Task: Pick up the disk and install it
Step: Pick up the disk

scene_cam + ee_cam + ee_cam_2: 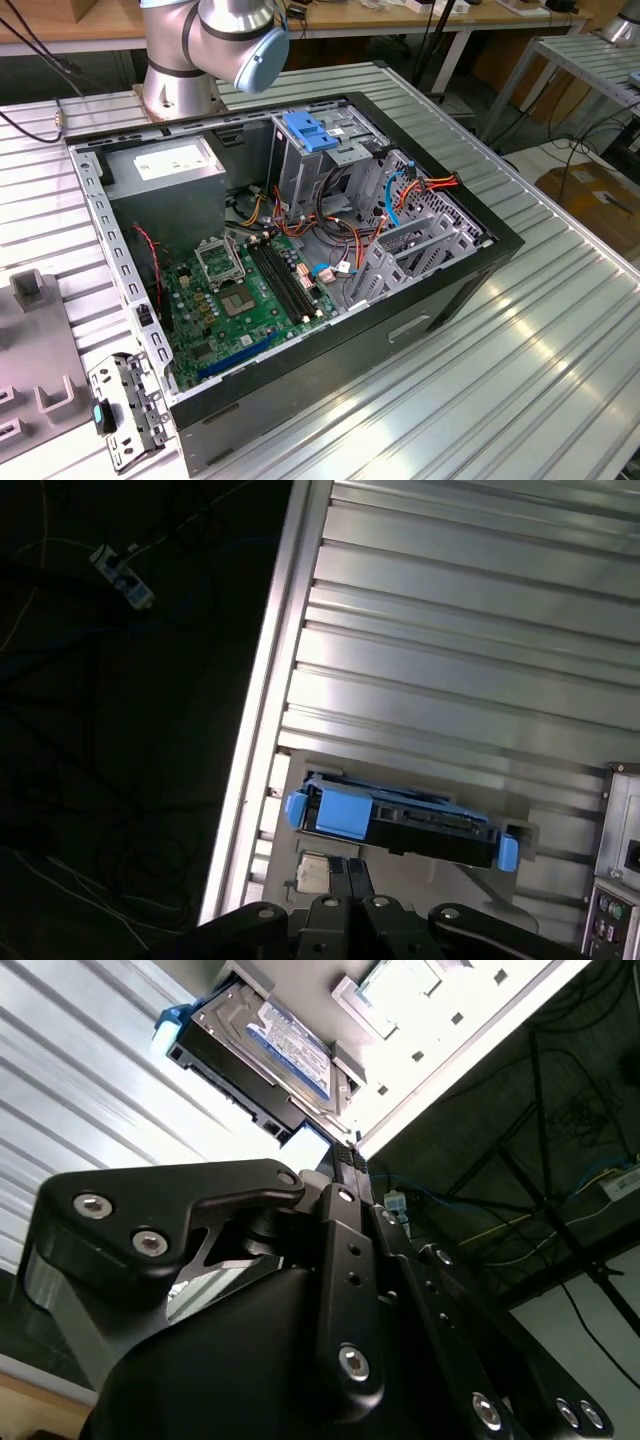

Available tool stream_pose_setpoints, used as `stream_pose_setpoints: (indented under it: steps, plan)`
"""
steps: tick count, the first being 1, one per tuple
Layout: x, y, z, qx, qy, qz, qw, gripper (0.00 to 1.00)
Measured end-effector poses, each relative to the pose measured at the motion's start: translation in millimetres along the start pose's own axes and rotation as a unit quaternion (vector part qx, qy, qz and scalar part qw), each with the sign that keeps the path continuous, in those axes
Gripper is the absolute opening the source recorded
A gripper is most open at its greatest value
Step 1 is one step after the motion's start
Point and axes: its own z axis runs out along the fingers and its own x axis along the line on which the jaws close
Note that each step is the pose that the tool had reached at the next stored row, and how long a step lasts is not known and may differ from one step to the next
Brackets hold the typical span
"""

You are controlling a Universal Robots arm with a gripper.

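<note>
Arm point(190, 45): silver-grey metal tube and joints, round light-blue end cap point(262, 55) on 1 joint. Gripper point(346, 1160) in both wrist views: matte black linkage bars and housing, silver hex-socket screws point(92, 1203) at pivots, bare-metal plate point(50, 1285) under 1 link.

blue-framed black disk point(430, 832), ribbed silver table point(450, 630)

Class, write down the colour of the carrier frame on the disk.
Bright blue; the carrier frame on the dark disk shows best in the first wrist view.

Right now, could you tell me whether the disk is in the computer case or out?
Out: in both wrist views the disk sits in a grey holder on the ribbed table.
</note>
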Motion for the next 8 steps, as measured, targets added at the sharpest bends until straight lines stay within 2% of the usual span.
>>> stream_pose_setpoints:
  steps: [8]
  plan:
    - [0.0,0.0,0.0,0.0017,0.0017,-0.042,0.99912,0.11]
